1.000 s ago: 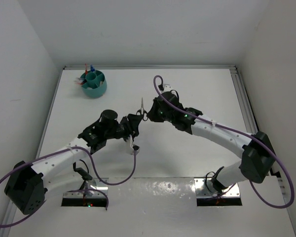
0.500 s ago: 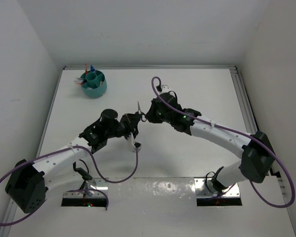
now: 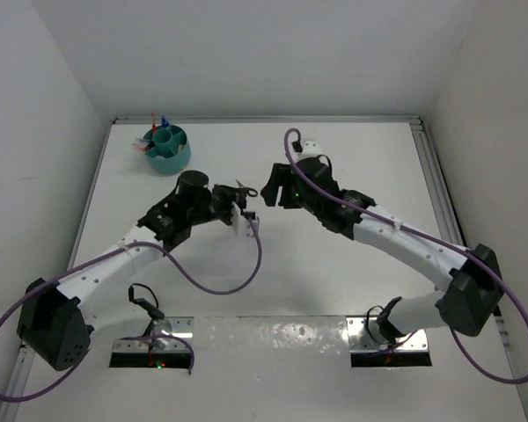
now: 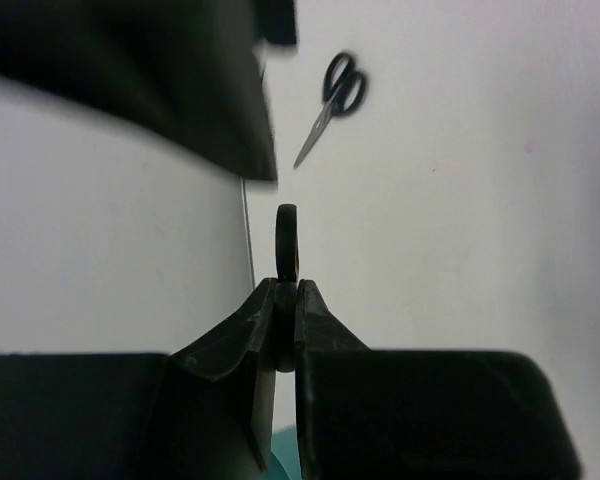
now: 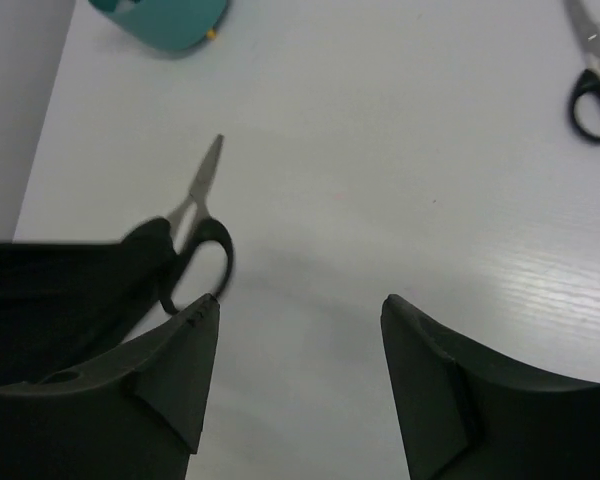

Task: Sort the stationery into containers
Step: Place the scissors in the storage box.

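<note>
The left pincer (image 4: 285, 303) is clamped on the black handle ring of one pair of scissors (image 4: 286, 232), held off the tabletop (image 3: 334, 286) near its middle. The right pincer (image 5: 300, 305), just beside it, has its fingers apart and holds nothing. A second pair of scissors (image 4: 338, 92) lies flat, and the teal organiser cup (image 3: 178, 160) sits in the far-left corner.

The round teal plastic organiser cup (image 5: 165, 25) is cut off by the right wrist view's top edge. Black-handled steel scissors (image 5: 591, 45) run off its right corner. Overhead, the thin red and blue items (image 3: 159, 121) are too small to identify, perhaps pens.
</note>
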